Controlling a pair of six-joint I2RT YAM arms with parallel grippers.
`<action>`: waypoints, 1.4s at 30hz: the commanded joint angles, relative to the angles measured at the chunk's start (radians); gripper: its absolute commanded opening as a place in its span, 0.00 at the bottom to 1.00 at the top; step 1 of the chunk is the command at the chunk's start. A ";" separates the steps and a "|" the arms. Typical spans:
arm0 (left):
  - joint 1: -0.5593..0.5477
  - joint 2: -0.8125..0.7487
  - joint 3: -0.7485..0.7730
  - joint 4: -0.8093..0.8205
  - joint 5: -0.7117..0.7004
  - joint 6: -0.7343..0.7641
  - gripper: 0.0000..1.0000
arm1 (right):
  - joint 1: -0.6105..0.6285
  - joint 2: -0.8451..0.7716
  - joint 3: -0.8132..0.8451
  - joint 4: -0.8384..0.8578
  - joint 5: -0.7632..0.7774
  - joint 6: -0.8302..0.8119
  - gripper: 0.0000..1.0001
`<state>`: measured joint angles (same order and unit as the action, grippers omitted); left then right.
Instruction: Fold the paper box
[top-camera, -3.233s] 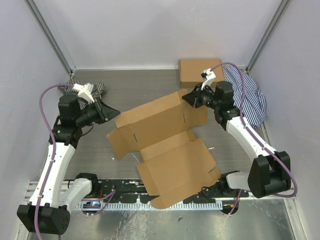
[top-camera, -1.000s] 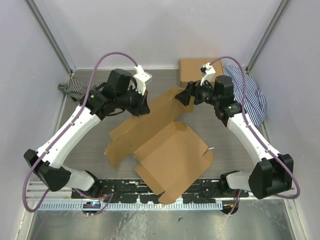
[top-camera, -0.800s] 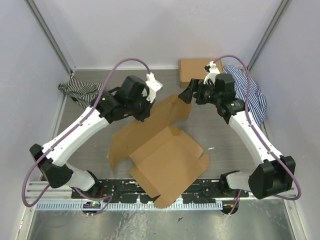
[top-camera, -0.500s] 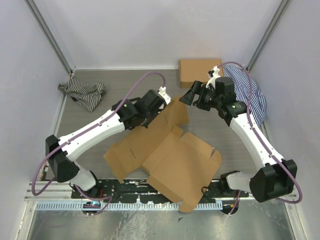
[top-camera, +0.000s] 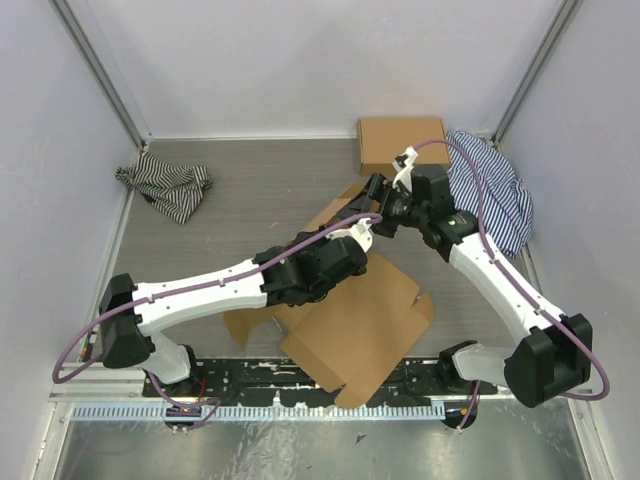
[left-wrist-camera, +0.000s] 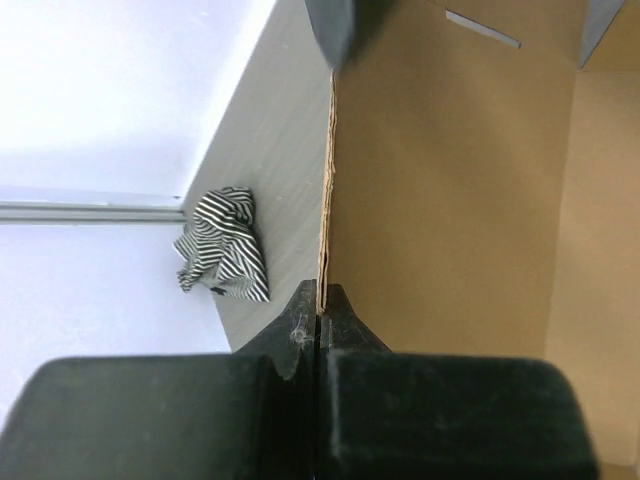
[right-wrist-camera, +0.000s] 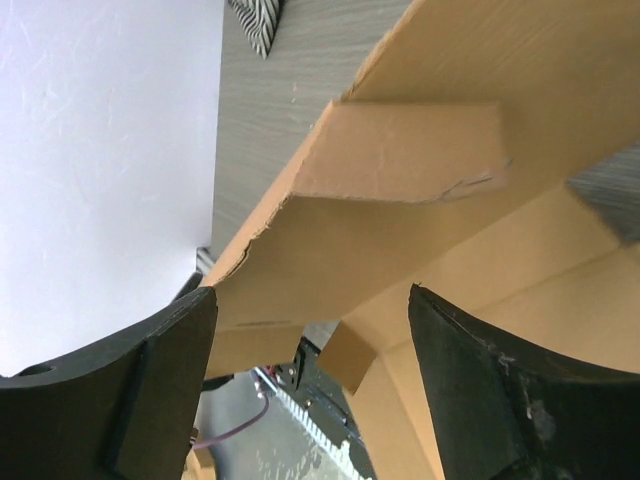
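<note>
1. Your paper box (top-camera: 365, 322) lies partly unfolded in the middle of the table (top-camera: 250, 200). Its broad near panel reaches toward the arm bases and a far flap points toward the back right
2. Your left gripper (left-wrist-camera: 320, 303) is clamped tight on one thin edge of the cardboard. In the left wrist view that edge runs straight up from between the closed fingers, and the brown panel spreads out to the right of it
3. From above, your left arm stretches from the near left corner across to the middle. Its wrist sits over the left part of the box and covers some of the sheet
4. Your right gripper (right-wrist-camera: 312, 298) stands wide apart and is not closed on anything. In the right wrist view a folded flap and a ragged edge of the box lie just beyond the two dark fingers (right-wrist-camera: 150, 390), spanning the gap between them. You cannot tell whether either finger touches the card
5. From above, that right gripper is at the far right corner of the box, near the left arm's wrist
6. The ready-made box (top-camera: 400, 143) sits at the back, apart from the paper box. The left striped cloth (top-camera: 165, 185) lies at the far left, well apart from it, and the right striped cloth (top-camera: 492, 190) lies at the far right behind your right arm
</note>
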<state>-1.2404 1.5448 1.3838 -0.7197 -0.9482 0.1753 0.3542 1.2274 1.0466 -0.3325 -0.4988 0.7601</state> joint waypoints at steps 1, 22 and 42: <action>-0.015 -0.016 -0.020 0.165 -0.173 0.098 0.00 | 0.072 0.023 0.034 0.100 -0.031 0.047 0.81; -0.023 0.005 -0.164 0.383 -0.234 0.228 0.04 | 0.163 0.194 0.026 0.310 0.002 0.120 0.30; 0.034 -0.348 -0.199 0.147 -0.011 -0.328 0.66 | 0.184 0.284 0.024 0.421 0.036 0.150 0.01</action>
<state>-1.2407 1.2900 1.2251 -0.5453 -0.9936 -0.0277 0.5285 1.5070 1.0470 -0.0074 -0.4721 0.9009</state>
